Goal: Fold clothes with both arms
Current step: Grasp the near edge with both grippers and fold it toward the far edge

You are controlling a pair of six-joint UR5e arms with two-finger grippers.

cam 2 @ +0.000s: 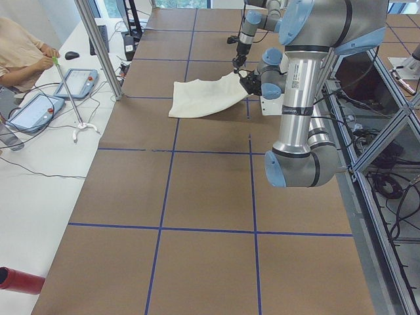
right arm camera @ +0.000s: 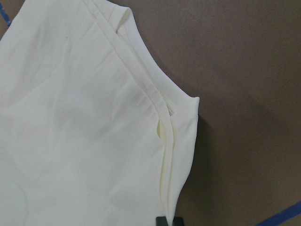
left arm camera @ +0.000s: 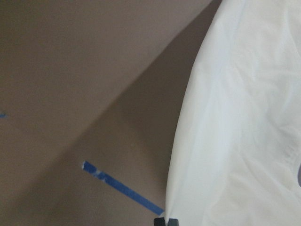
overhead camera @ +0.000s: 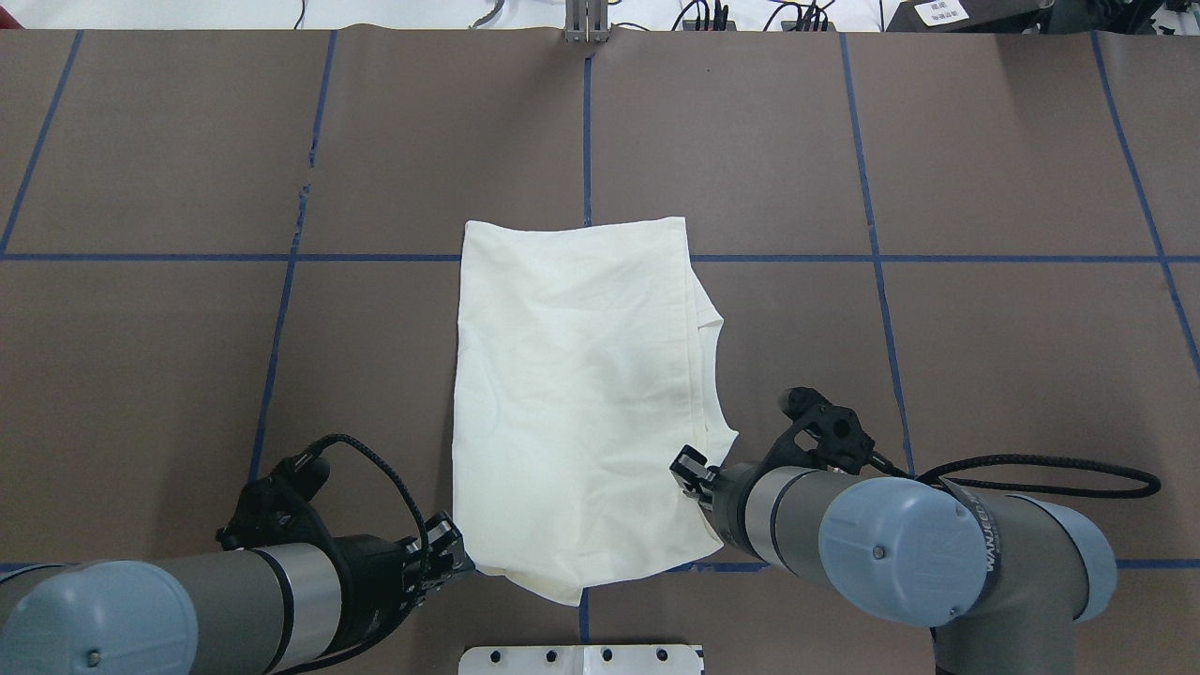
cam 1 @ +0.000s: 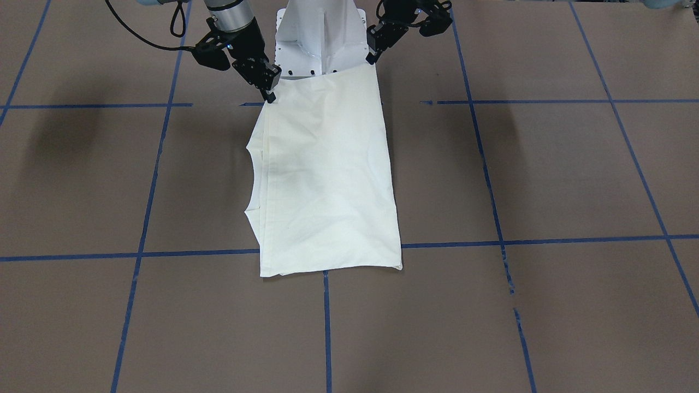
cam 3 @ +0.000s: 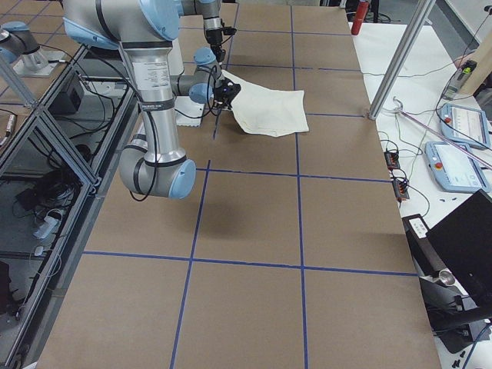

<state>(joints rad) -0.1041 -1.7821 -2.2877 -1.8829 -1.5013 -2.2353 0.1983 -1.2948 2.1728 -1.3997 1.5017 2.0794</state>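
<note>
The cream shirt (cam 1: 327,174) lies folded into a long rectangle, plain side up, in the middle of the brown table (cam 1: 546,174); its neckline edge shows on my right side (overhead camera: 705,375). My left gripper (overhead camera: 461,561) is shut on the shirt's near left corner, with the fingertips pinching the hem in the left wrist view (left arm camera: 165,221). My right gripper (overhead camera: 682,466) is shut on the near right edge by the neckline (right arm camera: 169,220). The shirt's near edge hangs slightly raised off the table between both grippers (cam 2: 233,82).
The white pedestal base (overhead camera: 581,659) sits just behind the shirt's near edge. Blue tape lines (cam 1: 546,101) grid the table. A person (cam 2: 20,52) and tablets (cam 2: 36,108) are at a side bench beyond the far edge, with a metal pole (cam 2: 98,46).
</note>
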